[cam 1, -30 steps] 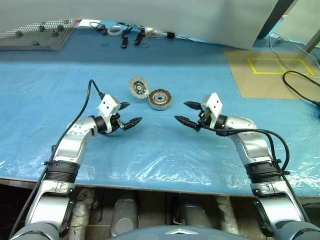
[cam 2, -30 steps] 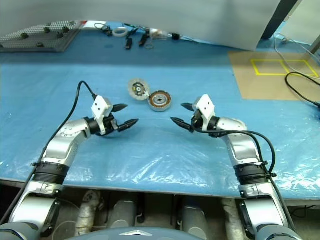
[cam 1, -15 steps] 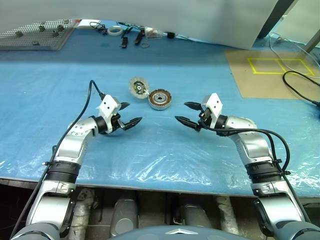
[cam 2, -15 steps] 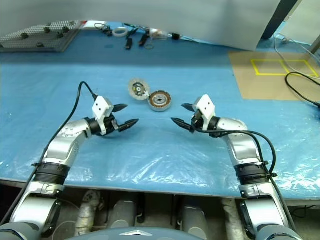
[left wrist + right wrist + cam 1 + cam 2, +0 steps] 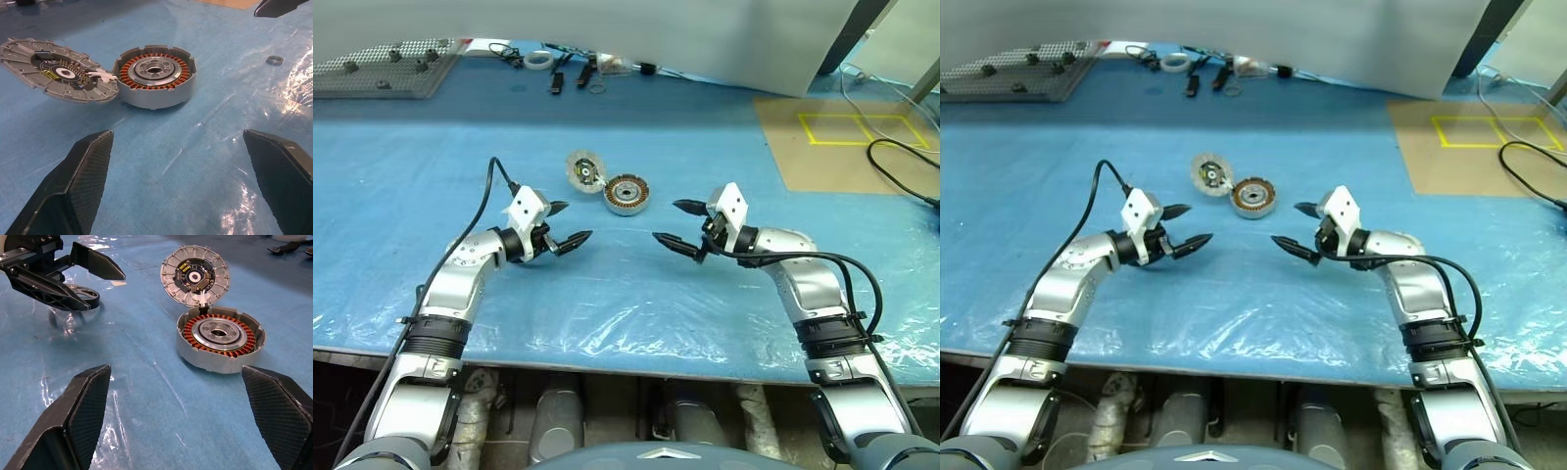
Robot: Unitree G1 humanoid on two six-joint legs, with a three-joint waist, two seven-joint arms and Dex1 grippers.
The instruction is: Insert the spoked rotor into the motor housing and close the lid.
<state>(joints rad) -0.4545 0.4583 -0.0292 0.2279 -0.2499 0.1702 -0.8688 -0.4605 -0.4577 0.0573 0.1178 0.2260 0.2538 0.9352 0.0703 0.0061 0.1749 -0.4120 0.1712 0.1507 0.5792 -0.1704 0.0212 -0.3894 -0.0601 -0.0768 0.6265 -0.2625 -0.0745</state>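
A grey pegboard (image 5: 382, 67) with dark pegs is seen at the far left of the blue table (image 5: 431, 166), which is covered by clear plastic sheet. No writing can be read on it.

The left gripper (image 5: 568, 223) is held just above the table at left of centre, its two black fingers spread wide with nothing between them. Behind it, in the right wrist view, the rotor (image 5: 80, 296) is seen lying flat on the table, a black ring with spokes, close to the left gripper's fingers (image 5: 98, 264); whether it is touched cannot be told.

Farther off, near the middle, the lid (image 5: 584, 169) is propped tilted, its lower edge resting against the rim of the housing (image 5: 627, 194), its segmented face with gold dots turned toward the robot. Small markings on that face are too fine to be read. The housing lies flat just to the lid's right, open, its copper windings and silver hub exposed.

At the far edge, a tape roll (image 5: 538, 60) and small dark tools (image 5: 570, 70) are scattered.

The right gripper (image 5: 679, 224) is held right of centre, fingers wide apart and empty. A yellow rectangle (image 5: 862, 128) is marked on a brown board at far right.
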